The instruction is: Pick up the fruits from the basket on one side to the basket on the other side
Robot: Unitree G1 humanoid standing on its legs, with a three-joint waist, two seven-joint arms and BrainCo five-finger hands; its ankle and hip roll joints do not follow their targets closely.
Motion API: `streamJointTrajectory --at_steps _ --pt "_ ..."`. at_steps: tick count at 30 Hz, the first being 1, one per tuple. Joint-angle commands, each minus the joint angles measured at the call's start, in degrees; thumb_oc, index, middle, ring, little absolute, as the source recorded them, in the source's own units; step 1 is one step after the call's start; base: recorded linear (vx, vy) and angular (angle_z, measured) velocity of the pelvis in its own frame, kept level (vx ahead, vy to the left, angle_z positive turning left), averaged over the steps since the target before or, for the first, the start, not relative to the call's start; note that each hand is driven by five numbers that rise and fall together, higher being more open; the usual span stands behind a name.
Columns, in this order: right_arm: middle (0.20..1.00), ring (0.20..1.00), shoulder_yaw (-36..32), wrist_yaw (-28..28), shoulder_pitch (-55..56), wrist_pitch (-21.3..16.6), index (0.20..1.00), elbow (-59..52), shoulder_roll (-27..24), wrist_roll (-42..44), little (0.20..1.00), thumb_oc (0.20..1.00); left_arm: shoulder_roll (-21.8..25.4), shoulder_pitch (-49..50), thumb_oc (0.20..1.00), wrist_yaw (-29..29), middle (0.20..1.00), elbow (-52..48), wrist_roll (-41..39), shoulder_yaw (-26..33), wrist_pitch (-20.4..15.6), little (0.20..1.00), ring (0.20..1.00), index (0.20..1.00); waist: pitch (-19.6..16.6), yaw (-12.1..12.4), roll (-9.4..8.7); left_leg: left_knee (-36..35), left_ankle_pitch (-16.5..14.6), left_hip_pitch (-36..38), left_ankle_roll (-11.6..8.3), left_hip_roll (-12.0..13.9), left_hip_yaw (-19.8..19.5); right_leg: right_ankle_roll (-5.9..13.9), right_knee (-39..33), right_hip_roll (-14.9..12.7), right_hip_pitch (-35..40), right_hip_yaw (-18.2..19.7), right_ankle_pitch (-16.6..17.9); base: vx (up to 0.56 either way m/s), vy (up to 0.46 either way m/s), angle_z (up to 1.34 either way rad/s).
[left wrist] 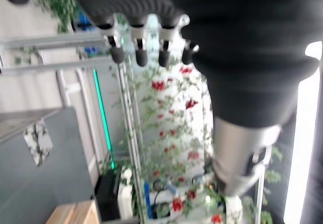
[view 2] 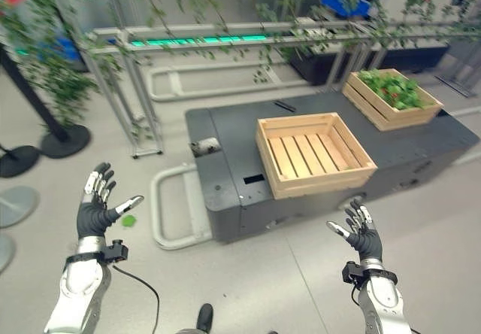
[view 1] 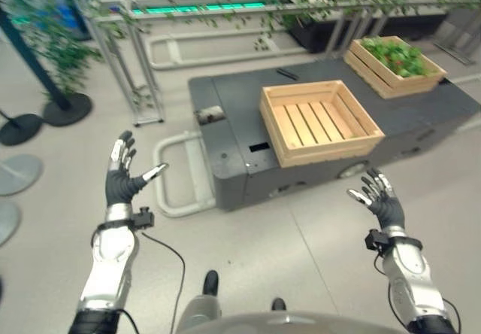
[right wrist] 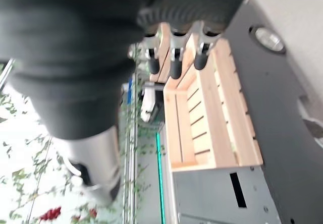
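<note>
grey floor runs around a dark grey platform [view 1: 248, 116], with metal railings [view 2: 225, 37] and leafy vines behind it. on the platform sits an empty wooden crate [view 1: 321, 121], and well apart at its far right corner a second crate [view 2: 391, 97] holds green leaves, any fruit too small to tell. both hands hover over the floor short of the platform: the left hand [view 1: 122, 177] is spread wide and holds nothing, the right hand [view 1: 383, 198] likewise open. the right eye view shows a green scrap [view 2: 128, 220] on the floor by the left hand; the right wrist view looks along straight fingers [right wrist: 175, 57] at the empty crate.
</note>
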Motion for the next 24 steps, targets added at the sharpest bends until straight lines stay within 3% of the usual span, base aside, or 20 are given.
streamJointTrajectory --at_steps 1,2,4,5,6,7,9,10,11,13,14,15,19,21,22,24 --pt "1.0 1.0 -1.35 0.73 -3.64 -2.82 1.0 -2.84 -2.21 1.39 1.0 1.0 -0.14 -0.67 1.0 -0.62 1.0 -2.24 4.03 1.2 -2.97 1.0 1.0 1.0 -1.04 -0.35 1.77 4.93 -5.03 -2.02 -1.57 1.22 -0.66 0.04 1.41 3.96 2.95 -1.64 -5.97 0.21 0.22 -0.56" --pt "1.0 1.0 -0.93 0.76 -4.08 -2.41 1.0 -2.73 -1.91 0.52 1.0 1.0 0.07 -0.37 1.0 -0.85 1.0 -2.05 3.75 1.12 -2.74 1.0 1.0 1.0 -1.4 -0.39 1.61 6.14 -6.76 -1.44 -0.52 0.6 0.79 0.95 4.49 2.42 2.41 -1.5 -6.4 0.18 0.218 -0.36" --pt "1.0 1.0 -0.76 0.82 -4.48 -2.33 1.0 -2.94 -1.02 0.29 1.0 1.0 0.45 -0.3 1.0 -1.32 1.0 -2.1 3.59 0.77 -2.21 1.0 1.0 1.0 -1.08 -0.36 1.61 7.25 -8.66 -0.24 0.65 0.41 2.45 2.63 12.41 1.51 -0.68 -1.45 -6.47 0.17 0.212 -0.44" --pt "1.0 1.0 -0.76 0.81 -4.49 -2.32 1.0 -2.96 -1.0 0.27 1.0 1.0 0.47 -0.33 1.0 -1.32 1.0 -2.08 3.59 0.77 -2.21 1.0 1.0 1.0 -1.09 -0.22 1.57 7.32 -8.73 -0.29 0.69 0.39 2.59 2.68 12.97 1.45 -1.01 -1.27 -6.74 0.16 0.201 -0.46" --pt "1.0 1.0 -0.99 0.7 -4.31 -2.38 1.0 -3.7 -0.5 -0.97 1.0 1.0 0.75 -0.72 1.0 -1.69 1.0 -1.9 3.78 0.12 -1.97 1.0 1.0 1.0 -0.18 -1.05 1.87 7.73 -10.06 1.83 1.83 -0.33 2.87 5.43 23.34 0.21 -5.85 -1.14 -1.43 0.16 0.224 -0.32" --pt "1.0 1.0 -1.08 0.83 -4.2 -2.62 1.0 -4.07 -0.31 -1.02 1.0 1.0 0.92 -1.11 1.0 -1.69 1.0 -1.95 3.79 -0.4 -1.9 1.0 1.0 1.0 0.69 -1.89 2.34 8.0 -10.53 2.88 2.3 -0.28 2.94 5.81 27.52 -0.59 -8.09 -1.83 1.6 0.2 0.297 -0.31" --pt "1.0 1.0 -1.2 0.5 -4.3 -2.83 1.0 -4.49 0.13 -1.13 1.0 1.0 1.38 -1.25 1.0 -1.47 1.0 -2.5 4.52 -0.6 -1.81 1.0 1.0 1.0 1.81 -2.41 3.32 7.87 -11.87 4.95 2.61 0.2 3.88 5.13 30.75 -2.58 -11.98 -5.38 1.94 0.21 0.188 0.04" --pt "1.0 1.0 -1.23 0.52 -4.21 -2.65 1.0 -4.63 0.29 -1.25 1.0 1.0 1.48 -1.15 1.0 -1.54 1.0 -2.8 4.71 -0.55 -1.73 1.0 1.0 1.0 1.79 -2.55 3.18 7.79 -12.82 6.09 2.38 0.06 4.43 4.49 27.69 -4.34 -13.26 -7.37 1.49 0.19 0.077 -0.04" --pt "1.0 1.0 -1.23 0.52 -4.21 -2.65 1.0 -4.63 0.29 -1.25 1.0 1.0 1.48 -1.15 1.0 -1.54 1.0 -2.8 4.71 -0.55 -1.73 1.0 1.0 1.0 1.79 -2.55 3.18 7.79 -12.82 6.09 2.38 0.06 4.43 4.49 27.69 -4.34 -13.26 -7.37 1.49 0.22 -0.002 -0.28" --pt "1.0 1.0 -1.31 0.41 -3.85 -2.46 1.0 -4.38 0.44 -0.86 1.0 1.0 1.28 -0.53 1.0 -1.78 1.0 -3.11 4.09 -0.15 -1.9 1.0 1.0 1.0 1.48 -3.13 3.14 7.07 -14.41 8.43 1.45 0.49 4.32 4.06 18.12 -6.09 -12.67 -10.37 1.25 0.34 -0.106 -0.19" --pt "1.0 1.0 -1.72 0.12 -3.78 -2.67 1.0 -3.91 0.56 -0.49 1.0 1.0 1.37 -0.69 1.0 -1.58 1.0 -3.45 4.16 0.39 -2.05 1.0 1.0 1.0 1.68 -4.09 2.34 7.03 -15.49 9.75 0.4 0.29 3.52 5.14 8.44 -7.69 -15.54 -8.81 4.51 0.46 -0.181 -0.04" --pt "1.0 1.0 -1.61 -0.07 -3.77 -2.66 1.0 -3.99 0.54 -0.52 1.0 1.0 1.32 -0.79 1.0 -1.4 1.0 -3.19 3.89 0.48 -2.08 1.0 1.0 1.0 1.83 -4.4 2.51 6.96 -16.13 10.69 -0.26 1.03 3.18 6.02 4.33 -7.66 -16.02 -8.51 6.18 0.36 -0.147 -0.05" --pt "1.0 1.0 -1.39 -0.99 -3.96 -2.86 1.0 -4.45 0.69 -1.38 1.0 1.0 1.45 -2.24 1.0 -0.39 1.0 -2.56 4.12 0.6 -2.33 1.0 1.0 1.0 2.18 -5.09 2.82 5.36 -17.65 14.14 -2.26 3.85 3.0 7.73 -0.78 -8.53 -18.3 -9.36 7.75 0.34 -0.209 0.15" --pt "1.0 1.0 -1.1 -0.28 -3.25 -2.32 1.0 -4.79 0.66 -1.34 1.0 1.0 1.14 -2.6 1.0 -0.52 1.0 -2.42 4.02 0.41 -2.33 1.0 1.0 1.0 1.37 -5.18 1.87 4.57 -18.93 16.76 -3.19 4.31 2.73 7.82 -0.49 -8.8 -16.48 -10.96 8.76 0.4 -0.298 0.37" --pt "1.0 1.0 -1.08 0.25 -2.77 -2.26 1.0 -4.44 0.08 -1.7 1.0 1.0 0.45 -2.84 1.0 -0.71 1.0 -2.28 4.28 0.13 -2.29 1.0 1.0 1.0 -0.19 -5.44 1.23 5.34 -19.86 18.92 -4.32 5.77 2.07 7.47 1.42 -9.06 -15.76 -11.07 10.18 0.43 -0.324 0.55" --pt "1.0 1.0 -1.34 0.07 -2.56 -2.27 1.0 -4.59 -0.59 -1.05 1.0 1.0 -0.97 -2.64 1.0 -1.01 1.0 -2.31 3.14 -0.53 -2.08 1.0 1.0 1.0 -0.8 -6.12 2.23 7.73 -17.09 18.94 -5.51 8.31 0.28 6.22 3.17 -7.56 -14.78 -10.57 9.02 0.4 -0.331 0.52"
